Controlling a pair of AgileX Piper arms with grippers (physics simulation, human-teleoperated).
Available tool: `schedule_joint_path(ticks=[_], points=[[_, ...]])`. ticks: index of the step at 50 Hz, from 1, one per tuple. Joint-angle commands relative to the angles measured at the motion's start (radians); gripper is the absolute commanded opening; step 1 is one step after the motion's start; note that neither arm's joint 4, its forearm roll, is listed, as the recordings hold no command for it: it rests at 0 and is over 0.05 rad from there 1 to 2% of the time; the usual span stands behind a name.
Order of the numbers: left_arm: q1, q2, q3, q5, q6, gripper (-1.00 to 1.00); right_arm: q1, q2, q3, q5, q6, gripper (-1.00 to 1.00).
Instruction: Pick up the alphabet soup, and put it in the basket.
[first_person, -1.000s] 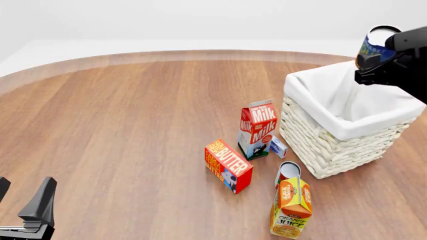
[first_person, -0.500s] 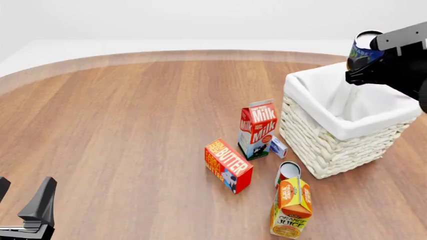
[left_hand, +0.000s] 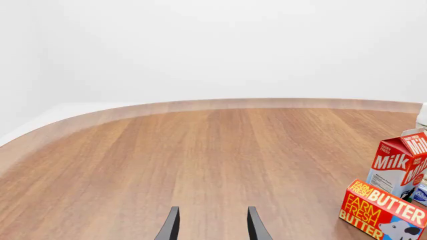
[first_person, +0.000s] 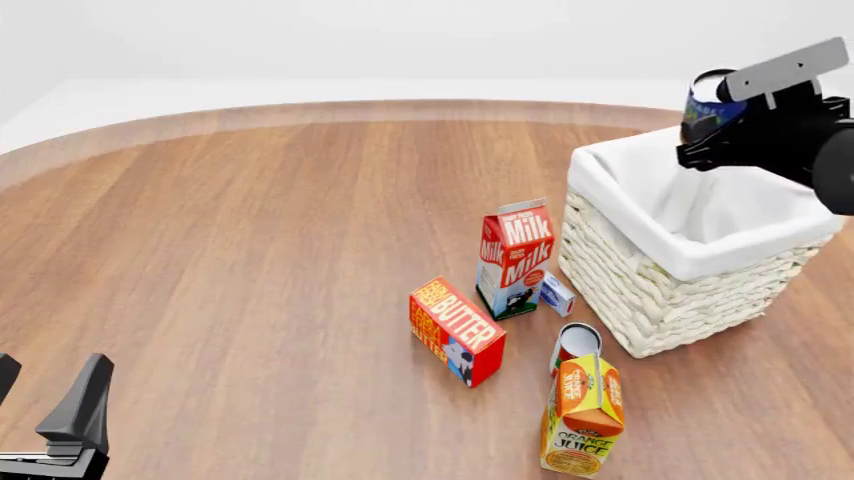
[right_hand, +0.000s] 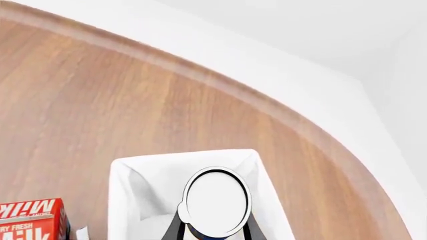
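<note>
The alphabet soup (first_person: 705, 108), a small can with a blue and yellow label, hangs in the air over the basket's far side with my right gripper (first_person: 714, 125) shut on it. In the right wrist view its pale round top (right_hand: 217, 201) fills the space between the fingers, with the basket's white lining (right_hand: 143, 190) beneath it. The basket (first_person: 674, 285) is cream wicker with a white cloth folded over its rim, at the right of the table. My left gripper (first_person: 47, 405) stands open low at the front left, far from everything; its fingers (left_hand: 170, 227) hold nothing.
Left of the basket stand a milk carton (first_person: 514, 255) and a small blue-white box (first_person: 555, 293). A butter box (first_person: 457, 330), a red-and-white can (first_person: 577, 345) and an orange juice carton (first_person: 585, 415) sit nearer the front. The table's curved far edge (first_person: 400, 108) runs behind.
My right gripper has carried the alphabet soup leftward, over the basket. The left arm has not moved.
</note>
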Motion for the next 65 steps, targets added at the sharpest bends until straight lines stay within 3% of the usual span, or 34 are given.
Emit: schedule_joint_path(ticks=[1, 18, 38, 65], points=[[0.0, 0.0, 0.0, 0.0, 0.0, 1.0, 0.003, 0.04, -0.051, 0.027, -0.002, -1.0], [0.0, 0.0, 0.0, 0.0, 0.0, 1.0, -0.032, 0.083, -0.054, 0.038, -0.036, -1.0], [0.0, 0.0, 0.0, 0.0, 0.0, 1.0, 0.011, 0.14, -0.109, 0.089, -0.05, -1.0], [0.0, 0.0, 0.0, 0.0, 0.0, 1.0, -0.015, 0.2, -0.11, 0.093, -0.086, -1.0]])
